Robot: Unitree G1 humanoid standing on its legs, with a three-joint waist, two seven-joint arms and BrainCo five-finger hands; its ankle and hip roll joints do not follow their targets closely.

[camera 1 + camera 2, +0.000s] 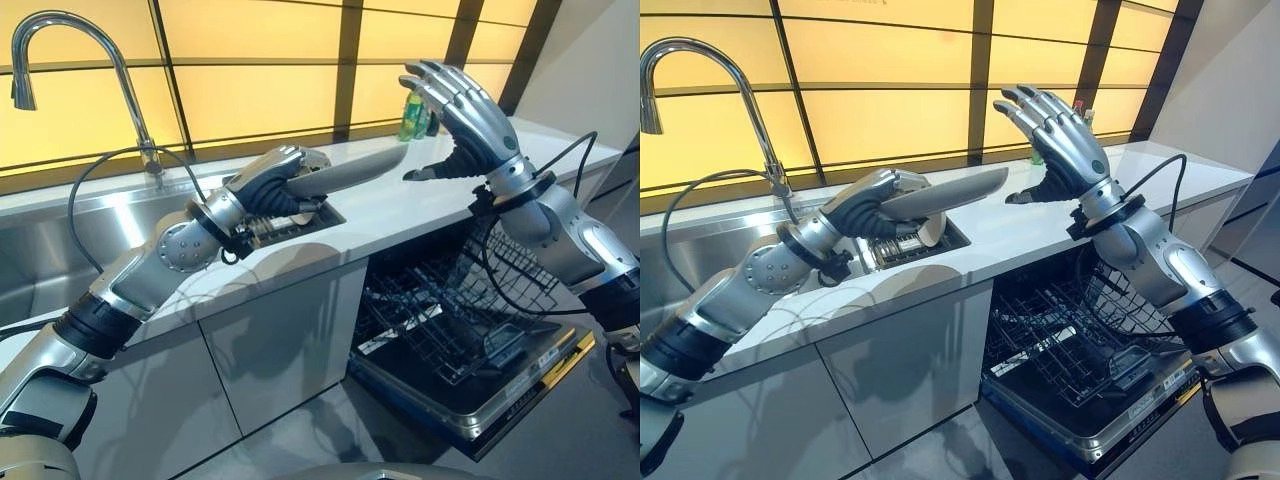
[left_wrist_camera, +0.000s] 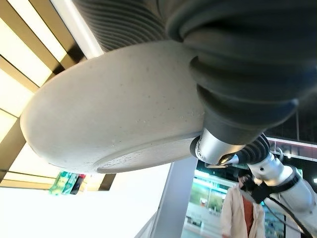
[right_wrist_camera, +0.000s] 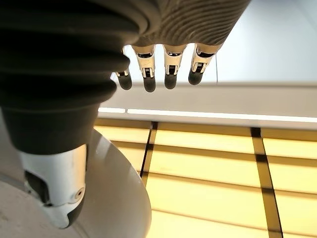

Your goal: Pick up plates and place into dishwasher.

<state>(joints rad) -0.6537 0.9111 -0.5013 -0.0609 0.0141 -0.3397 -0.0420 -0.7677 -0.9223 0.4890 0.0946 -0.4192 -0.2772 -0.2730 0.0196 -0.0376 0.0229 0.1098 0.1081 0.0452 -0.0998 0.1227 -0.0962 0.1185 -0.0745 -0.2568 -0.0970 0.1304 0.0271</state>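
Plate (image 1: 352, 170) held above the counter (image 1: 400, 205).
It is grasped by the left hand (image 1: 268, 185); the right hand (image 1: 462, 115) is spread, fingers straight, just beside its rim, over the dishwasher (image 1: 470, 330).

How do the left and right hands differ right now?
Grip: the left hand is curled round the grey plate; the right hand holds nothing, with straight fingers spread.
Pose: the left hand reaches level across the white counter; the right hand is raised with fingers pointing up, its thumb just past the plate's far edge.
Place: the left hand is above the dish slot by the sink; the right hand is above the open dishwasher.
Both hover over the counter.
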